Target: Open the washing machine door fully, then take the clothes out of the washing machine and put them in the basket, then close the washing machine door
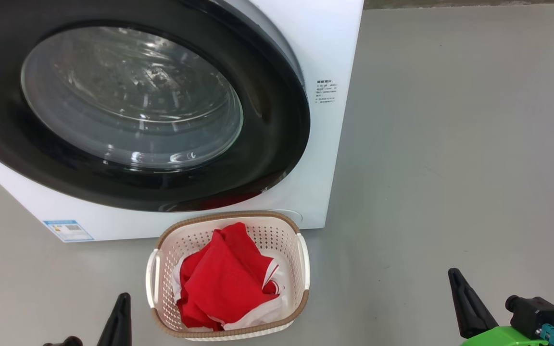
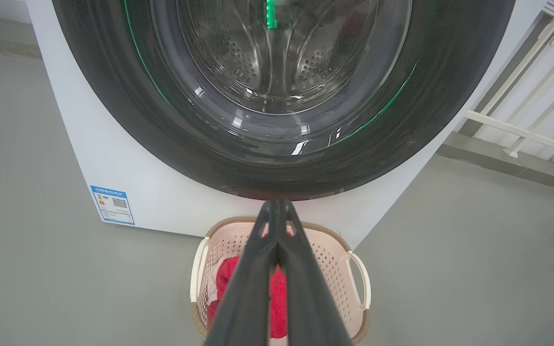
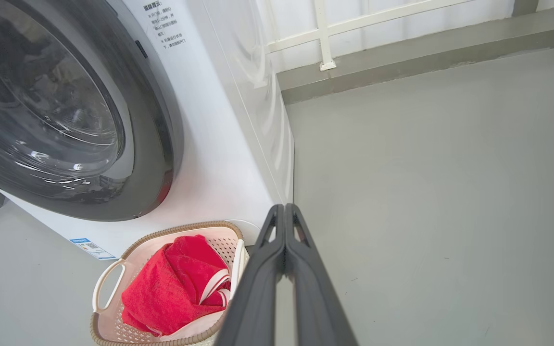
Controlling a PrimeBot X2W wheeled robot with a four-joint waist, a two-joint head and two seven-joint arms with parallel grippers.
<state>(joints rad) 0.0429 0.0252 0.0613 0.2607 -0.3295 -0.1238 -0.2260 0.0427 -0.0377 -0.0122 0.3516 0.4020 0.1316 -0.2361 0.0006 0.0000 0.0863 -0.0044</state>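
The clothes (image 1: 224, 281) are seen heaped inside the basket (image 1: 302, 269), red cloth with white trim covering most of its bottom. The basket is set on the grey floor (image 1: 450, 144). Directly behind it stands the washing machine (image 1: 334, 43), whose front is just beside the basket's far rim. The washing machine door (image 1: 132, 105) is found above and behind the basket and appears to lie flat against the machine's front. Whether it is latched cannot be told.

The clothes are judged soft, light and limp. If more handling were needed, a raised fold at the top of the heap would best be pinched, since flat cloth is likely to slip from narrow fingers. The door is judged stiff and fairly heavy, with a glossy black rim that would be slippery. Its bulging glass window is better left untouched, so a flat push on the rim is thought safer than a grip.

The left tool (image 2: 277, 204) is held with its two fingers pressed together and nothing between them. It is placed at the basket's near left corner and pointed over the basket towards the door's lower rim. The right tool (image 3: 285, 206) is likewise pressed closed and empty, and is kept off to the basket's right, farther from it than the left tool.
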